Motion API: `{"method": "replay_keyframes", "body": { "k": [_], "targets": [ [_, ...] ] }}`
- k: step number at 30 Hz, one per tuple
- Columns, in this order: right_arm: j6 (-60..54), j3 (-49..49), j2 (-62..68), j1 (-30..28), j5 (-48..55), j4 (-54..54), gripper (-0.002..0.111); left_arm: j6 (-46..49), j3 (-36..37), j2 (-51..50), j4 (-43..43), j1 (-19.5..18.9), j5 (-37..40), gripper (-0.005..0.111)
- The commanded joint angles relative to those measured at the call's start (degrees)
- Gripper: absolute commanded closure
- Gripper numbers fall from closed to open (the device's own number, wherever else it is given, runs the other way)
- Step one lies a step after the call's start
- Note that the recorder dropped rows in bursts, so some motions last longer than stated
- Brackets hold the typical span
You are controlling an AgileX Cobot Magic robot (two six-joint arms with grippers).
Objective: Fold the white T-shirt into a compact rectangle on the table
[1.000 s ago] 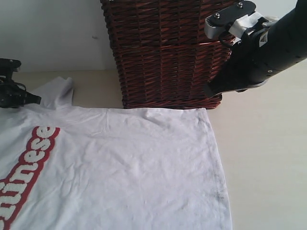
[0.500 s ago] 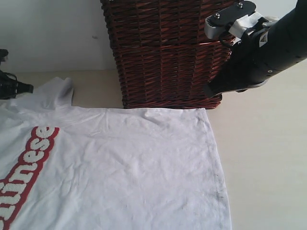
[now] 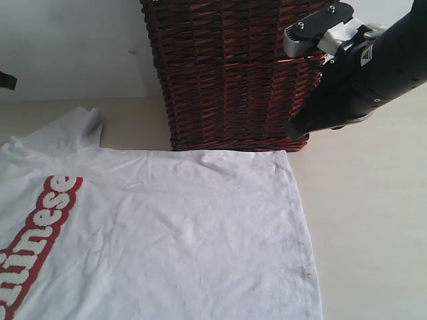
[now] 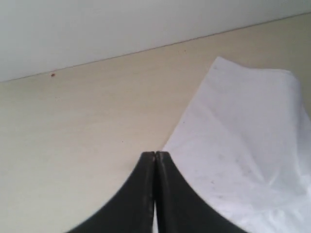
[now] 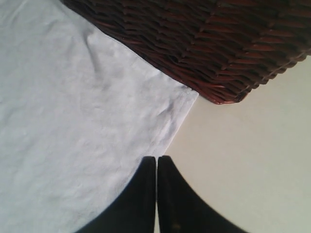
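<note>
The white T-shirt [image 3: 173,233] lies spread flat on the table [image 3: 373,220], red lettering [image 3: 40,227] at its left and one sleeve [image 3: 73,130] pointing toward the wall. My right gripper [image 3: 292,128] hovers shut above the shirt's far right corner [image 5: 182,104], in front of the basket; its fingertips [image 5: 156,158] hold nothing. Only a dark sliver of my left gripper [image 3: 5,81] shows at the exterior view's left edge. In the left wrist view that gripper [image 4: 154,154] is shut and empty, above bare table [image 4: 73,136] beside the sleeve's edge [image 4: 243,136].
A dark wicker basket [image 3: 227,73] stands against the wall just behind the shirt's far hem, also seen as the basket [image 5: 204,43] in the right wrist view. Bare table [image 5: 248,165] stretches right of the shirt. A white wall [image 4: 97,29] bounds the table's far side.
My left gripper has drawn back left and up from the shirt's shoulder, nearly leaving the exterior view. The sleeve now lies free. The right arm has hardly moved.
</note>
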State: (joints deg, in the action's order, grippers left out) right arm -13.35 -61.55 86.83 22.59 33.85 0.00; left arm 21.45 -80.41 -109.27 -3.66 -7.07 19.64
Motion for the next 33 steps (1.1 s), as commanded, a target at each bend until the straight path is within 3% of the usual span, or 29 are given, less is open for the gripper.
{"method": "replay_keyframes", "body": {
  "k": [1, 4, 8, 9, 12, 15, 17, 19, 22, 27, 33],
  "targets": [
    [-2.35, 0.23, -0.04, 0.01, 0.46, 0.58, 0.108, 3.75, 4.34, 6.82, -0.19, -0.15, 2.92, 0.107],
    [-6.56, 0.87, -0.04, 0.01, 0.72, 3.78, 0.108, 15.32, 5.51, 10.13, -0.29, -0.15, 12.44, 0.107],
    [-15.33, 1.16, -0.04, 0.01, 1.65, 10.09, 0.108, 54.3, 5.51, 11.56, 4.46, -0.15, 50.33, 0.107],
    [-17.54, 1.16, -0.04, 0.01, 2.34, 11.8, 0.108, 59.38, 5.51, 11.56, 5.89, -0.15, 50.33, 0.107],
    [-22.83, 1.16, -0.04, 0.01, 3.37, 16.57, 0.108, 58.89, 6.68, 11.81, 7.78, -0.97, 50.33, 0.107],
    [-26.71, 1.16, -0.04, 0.01, 2.26, 20.55, 0.108, 59.96, 11.32, 11.59, 17.43, -1.84, 50.33, 0.107],
    [-27.71, 1.16, -0.04, 0.01, 2.37, 20.94, 0.108, 59.2, 14.5, 11.59, 25.38, -2.7, 45.86, 0.106],
    [-27.71, 1.16, -0.04, 0.01, 2.48, 20.94, 0.108, 59.17, 16.8, 11.59, 26.3, -2.97, 39.91, 0.101],
    [-27.71, 1.16, -0.04, 0.01, 2.89, 20.7, 0.108, 57.22, 18.62, 11.59, 24.64, -2.97, 30.65, 0.079],
    [-28.41, 1.16, -0.04, 0.01, 3.55, 20.7, 0.108, 55.64, 21.53, 10.98, 22.93, -3.78, 23.02, 0.0],
    [-28.53, 1.16, -0.04, 0.01, 3.77, 21.09, 0.108, 56.5, 22.21, 10.81, 21.92, -3.78, 22.63, 0.002]
  ]
}}
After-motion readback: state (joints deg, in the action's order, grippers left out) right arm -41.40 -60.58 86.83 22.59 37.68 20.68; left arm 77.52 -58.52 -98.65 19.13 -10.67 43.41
